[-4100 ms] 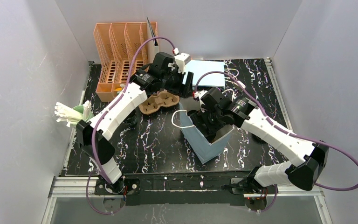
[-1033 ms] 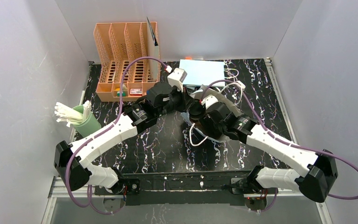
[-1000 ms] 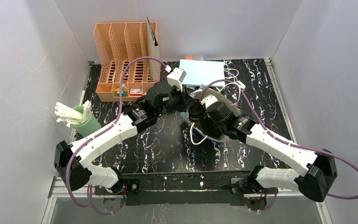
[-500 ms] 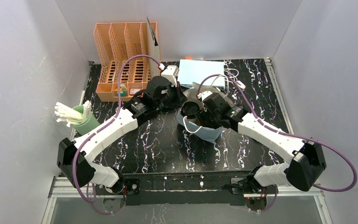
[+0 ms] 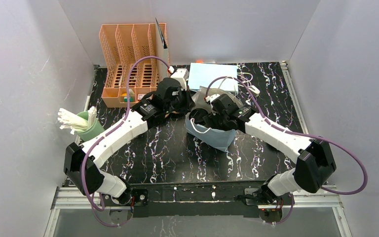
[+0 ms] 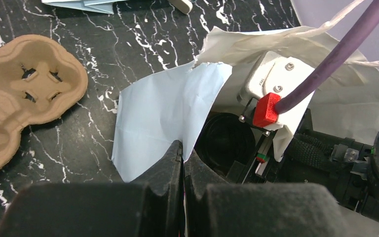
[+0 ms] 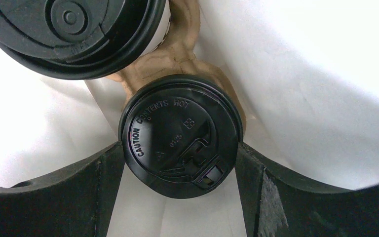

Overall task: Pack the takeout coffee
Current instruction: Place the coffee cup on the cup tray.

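Inside the light-blue paper bag (image 5: 218,137) the takeout coffee shows as two cups with black lids, seated in a brown pulp carrier (image 7: 177,49). My right gripper (image 7: 179,153) reaches into the bag, its fingers (image 7: 106,173) pressed against both sides of the nearer cup's lid (image 7: 180,123). The second cup (image 7: 74,29) sits beyond it. My left gripper (image 6: 182,148) is shut on the bag's rim flap (image 6: 163,108), pinching the paper. In the top view the right gripper is hidden within the bag mouth, and the left gripper (image 5: 188,109) sits at the bag's back-left edge.
An empty brown two-cup carrier (image 6: 24,94) lies on the table left of the bag. An orange divided organizer (image 5: 128,54) stands at the back left, a green cup of white sticks (image 5: 86,126) at the left edge, flat light-blue bags (image 5: 212,76) at the back.
Both wrists and the bag have shifted toward the back of the table, and more of the bag's blue side now shows. Both grips look unchanged.
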